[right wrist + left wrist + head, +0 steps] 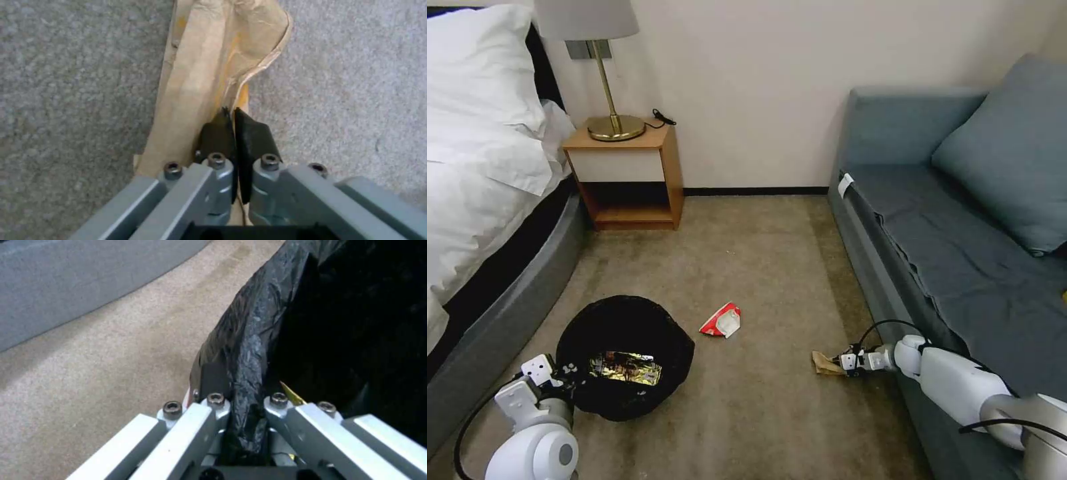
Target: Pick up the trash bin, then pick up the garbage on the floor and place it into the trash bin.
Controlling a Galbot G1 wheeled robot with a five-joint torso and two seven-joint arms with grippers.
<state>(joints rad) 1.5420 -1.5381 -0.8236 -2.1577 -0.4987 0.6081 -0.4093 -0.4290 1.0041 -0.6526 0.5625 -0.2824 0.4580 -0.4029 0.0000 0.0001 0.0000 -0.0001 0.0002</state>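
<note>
My right jaws are pressed almost together on an edge of the tan paper wad (209, 66), which lies on the carpet (774, 267) close to the base of the grey sofa (960, 220); my right gripper (846, 363) reaches it low, with the fingertips (222, 133) pinching only a thin fold. My left jaws are clamped over the rim of the trash bin (624, 357), the black liner bunched between them, and my left gripper (247, 406) holds that rim on the side of the bin toward me, near the curved grey base of the bed (507, 293). To do this step well, I judge the pinch should be kept firm while the wad comes straight up off the carpet, since so thin a fold could slip or tear; the bin's mouth should be kept facing up and steady so the paper can be carried over the middle of the opening before release. Inside the bin a shiny brown-yellow snack wrapper (626, 368) already lies at the bottom. The red-and-white carton scrap (722, 321) rests on the open carpet between the bin and the wad, apart from both.
</note>
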